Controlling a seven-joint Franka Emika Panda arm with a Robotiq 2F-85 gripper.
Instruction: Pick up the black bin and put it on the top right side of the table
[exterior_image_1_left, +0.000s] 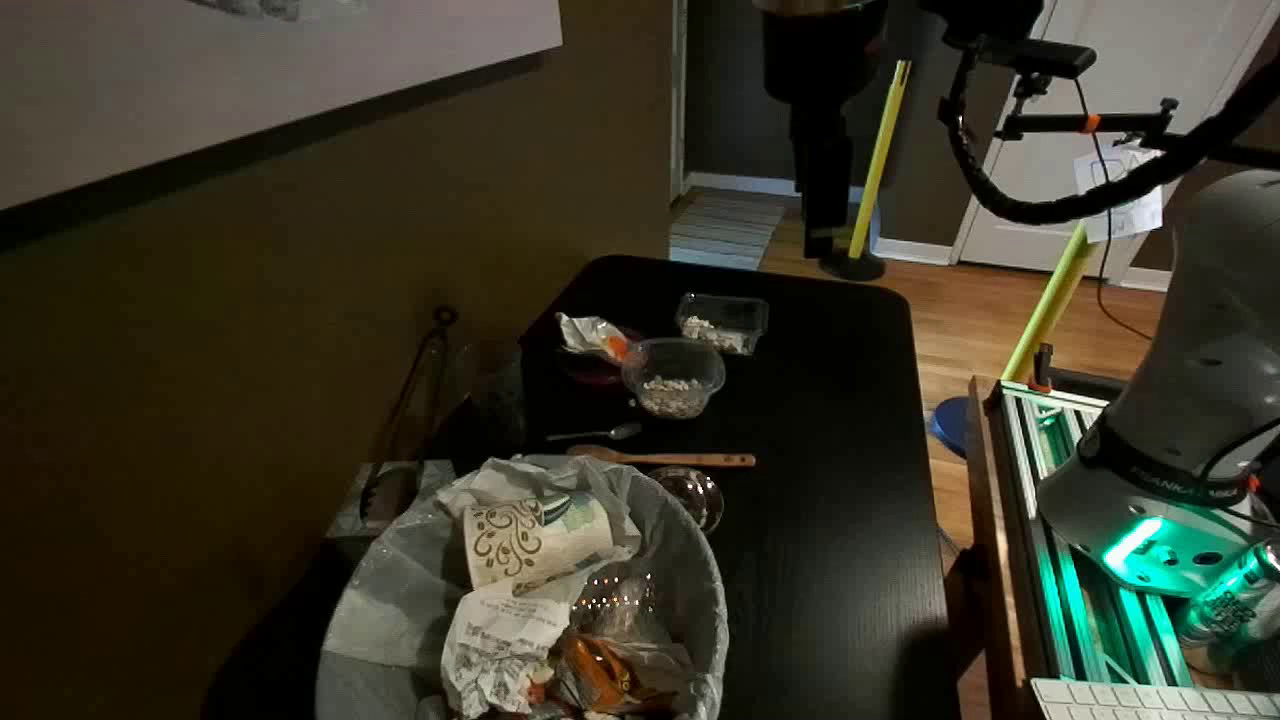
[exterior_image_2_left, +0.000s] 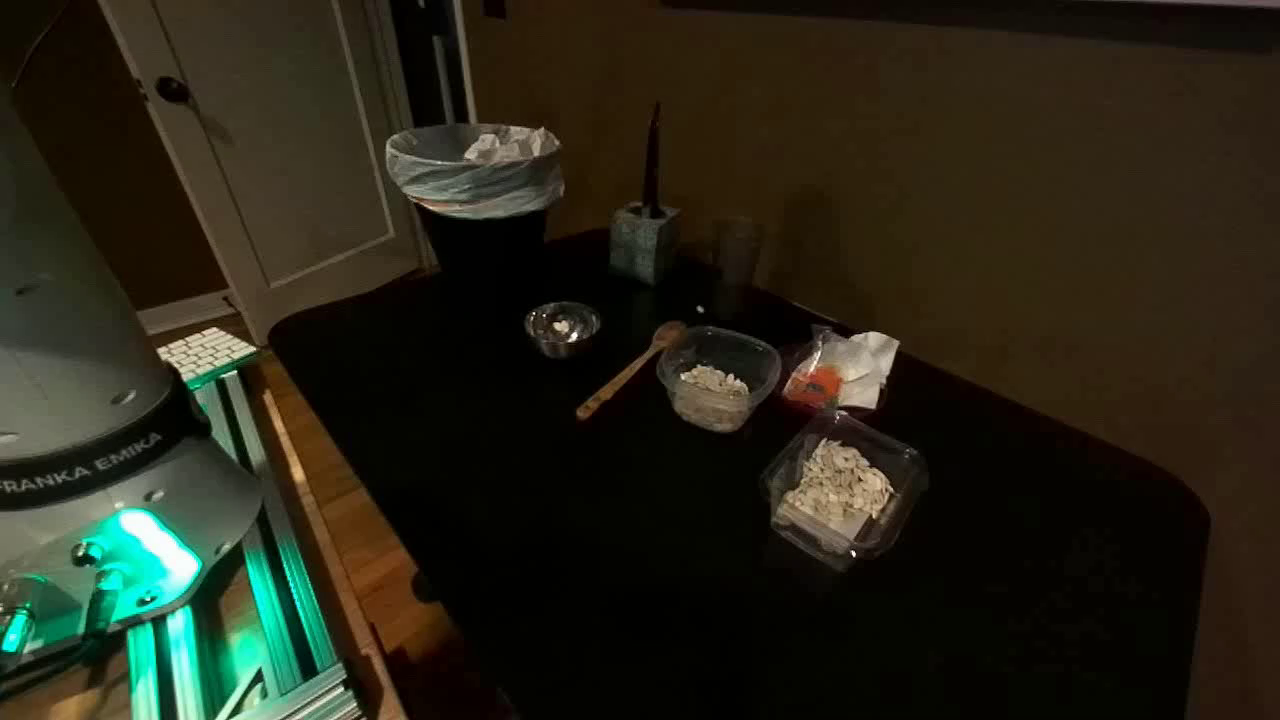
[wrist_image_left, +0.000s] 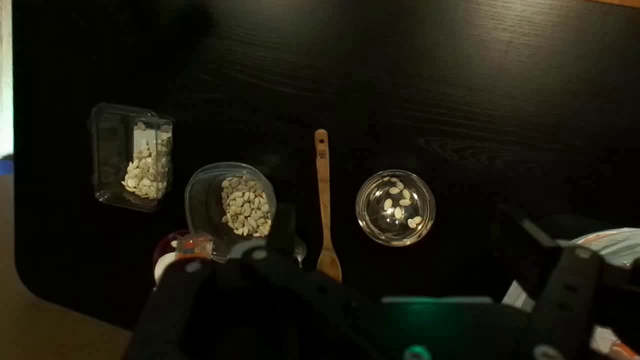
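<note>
The black bin, lined with a whitish bag and full of trash, stands upright on the glossy black table (exterior_image_1_left: 830, 540). It shows in both exterior views, near and large with its lined wall (exterior_image_1_left: 385, 610) and at the far end with its dark body (exterior_image_2_left: 485, 245). In the wrist view only a bit of the bin's liner (wrist_image_left: 617, 245) shows at the right edge. My gripper (wrist_image_left: 407, 227) is open and empty, its fingers wide apart above the table. In an exterior view the gripper (exterior_image_1_left: 825, 240) hangs high, well apart from the bin.
A clear bowl (wrist_image_left: 395, 207), a wooden spoon (wrist_image_left: 323, 195) and two clear seed containers (wrist_image_left: 230, 200) (wrist_image_left: 132, 157) lie on the table. A grey box (exterior_image_2_left: 643, 240) with tongs and a clear cup (exterior_image_2_left: 737, 250) stand by the wall. A red dish with wrappers (exterior_image_2_left: 840, 370) sits beside the containers.
</note>
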